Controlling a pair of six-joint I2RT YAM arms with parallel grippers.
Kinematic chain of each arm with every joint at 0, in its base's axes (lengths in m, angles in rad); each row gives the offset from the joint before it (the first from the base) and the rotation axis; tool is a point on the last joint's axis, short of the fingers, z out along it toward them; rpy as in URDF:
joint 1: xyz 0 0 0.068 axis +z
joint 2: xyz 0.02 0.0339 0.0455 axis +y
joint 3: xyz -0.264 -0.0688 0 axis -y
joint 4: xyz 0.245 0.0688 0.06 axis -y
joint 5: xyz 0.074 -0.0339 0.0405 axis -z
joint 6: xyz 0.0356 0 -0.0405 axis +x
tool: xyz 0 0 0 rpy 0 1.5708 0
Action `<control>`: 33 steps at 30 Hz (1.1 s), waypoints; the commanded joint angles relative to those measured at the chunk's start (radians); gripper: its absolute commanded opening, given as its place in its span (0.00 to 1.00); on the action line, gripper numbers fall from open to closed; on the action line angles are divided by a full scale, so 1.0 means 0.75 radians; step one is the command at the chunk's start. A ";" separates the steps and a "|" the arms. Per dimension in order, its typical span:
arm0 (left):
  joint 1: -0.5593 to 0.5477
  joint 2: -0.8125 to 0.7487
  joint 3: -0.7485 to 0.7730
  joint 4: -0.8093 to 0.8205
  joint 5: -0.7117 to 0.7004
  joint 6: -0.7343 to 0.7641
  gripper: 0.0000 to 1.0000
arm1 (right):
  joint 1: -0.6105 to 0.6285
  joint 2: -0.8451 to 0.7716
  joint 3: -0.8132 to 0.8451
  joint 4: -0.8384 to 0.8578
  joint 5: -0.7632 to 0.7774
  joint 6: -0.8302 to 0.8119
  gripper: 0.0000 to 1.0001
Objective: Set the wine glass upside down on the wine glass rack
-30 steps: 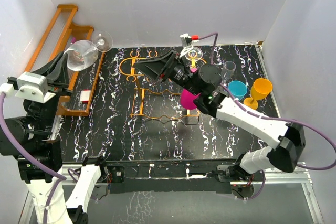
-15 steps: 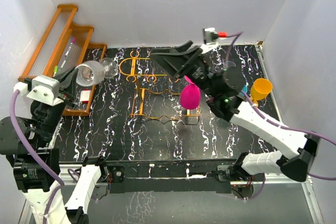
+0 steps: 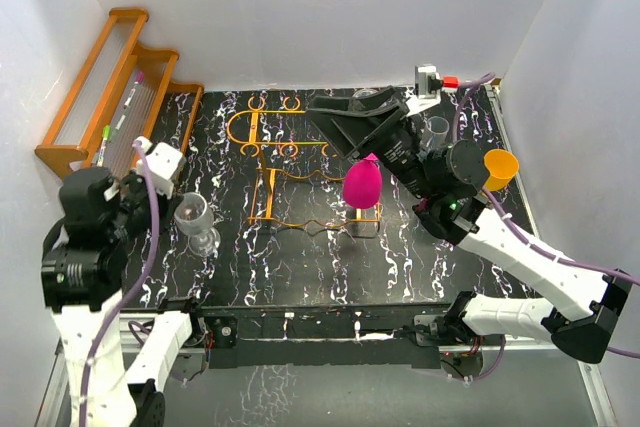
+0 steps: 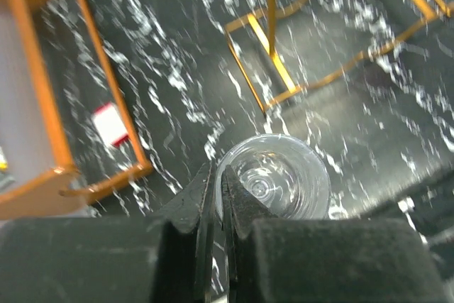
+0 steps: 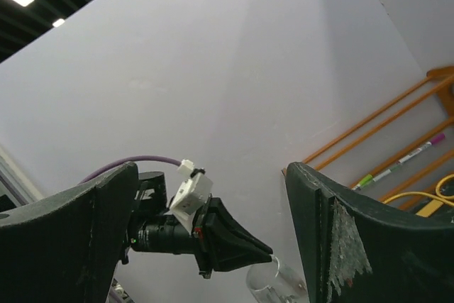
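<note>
To the left of the wine glass rack (image 3: 268, 192), level with its near end and apart from its wires, my left gripper (image 4: 218, 175) was clenched on the wine glass (image 4: 277, 179). From my left wrist, the 2 fingers (image 4: 245, 211) stood almost together with only a thin slit between them. The clear rim of the bowl ran into that slit. I looked down into the bowl, where a small ring showed at its centre. From above, the glass stood upright, bowl up and foot down, over the black marbled table (image 3: 330, 267). I could not tell whether the foot touched the table.

Above the rack's far right corner, my right gripper (image 3: 330, 127) was raised and released. Its 2 fingers were spread wide and nothing lay between them. From my right wrist, the gap between them showed the white wall, my left arm and, low down, the bowl of the glass.

At the rack's right end sat 1 pink glass (image 3: 362, 185), just beside my right gripper. Farther right of the rack stood 1 orange cup (image 3: 499, 164) and 1 small clear glass (image 3: 437, 130). Well to the left of the rack, against the wall, stood the brown wooden stepped rack (image 3: 120, 87).
</note>
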 commanded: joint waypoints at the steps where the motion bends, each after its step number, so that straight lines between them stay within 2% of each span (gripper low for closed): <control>1: 0.008 0.109 -0.042 -0.187 0.103 0.119 0.00 | 0.001 -0.032 -0.019 -0.008 0.037 -0.038 0.88; 10: 0.009 0.212 -0.156 -0.250 0.075 0.161 0.00 | 0.001 -0.088 -0.073 -0.025 0.076 -0.061 0.89; 19: 0.008 0.178 -0.294 -0.104 -0.023 0.173 0.00 | 0.000 -0.106 -0.123 -0.028 0.121 -0.084 0.90; 24: 0.008 0.103 -0.388 0.119 -0.077 0.068 0.00 | 0.001 -0.114 -0.142 -0.029 0.135 -0.097 0.91; 29: 0.008 0.047 -0.368 0.247 -0.022 -0.029 0.00 | 0.001 -0.060 -0.078 -0.142 -0.018 -0.193 0.91; 33: 0.008 0.049 -0.409 0.250 0.002 -0.025 0.00 | 0.000 -0.065 -0.156 -0.132 -0.063 -0.258 0.92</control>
